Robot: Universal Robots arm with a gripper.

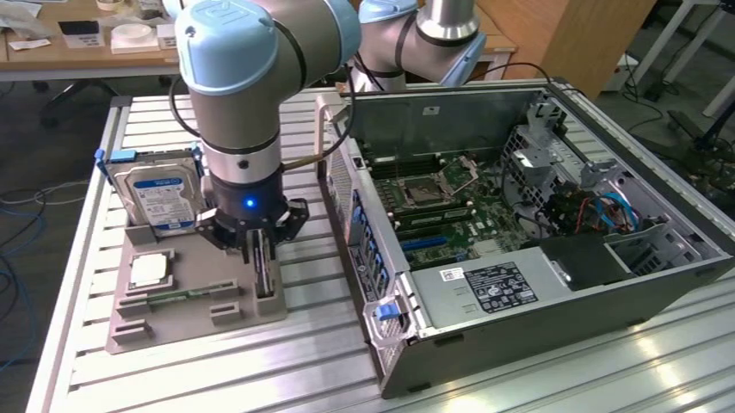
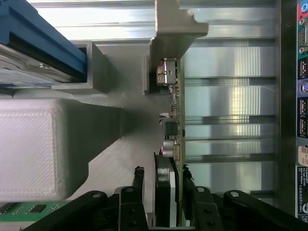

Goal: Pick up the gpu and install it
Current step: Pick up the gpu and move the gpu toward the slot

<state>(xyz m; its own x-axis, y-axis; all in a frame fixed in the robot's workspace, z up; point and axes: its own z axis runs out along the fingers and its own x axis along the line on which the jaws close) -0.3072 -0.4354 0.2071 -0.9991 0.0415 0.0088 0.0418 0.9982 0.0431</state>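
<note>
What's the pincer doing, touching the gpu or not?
Cannot tell. In the wrist view the pincer straddles the gpu closely, but neither contact nor a gap shows plainly.

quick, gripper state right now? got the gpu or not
gripper: astride the gpu, which stands on edge in the holder; cannot be told whether it grips.

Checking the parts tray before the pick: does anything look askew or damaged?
Nothing stands out. The gpu stands on edge in its slot of the gray tray, straight, with the gripper at it; the hard drive sits upright in its holder.
</note>
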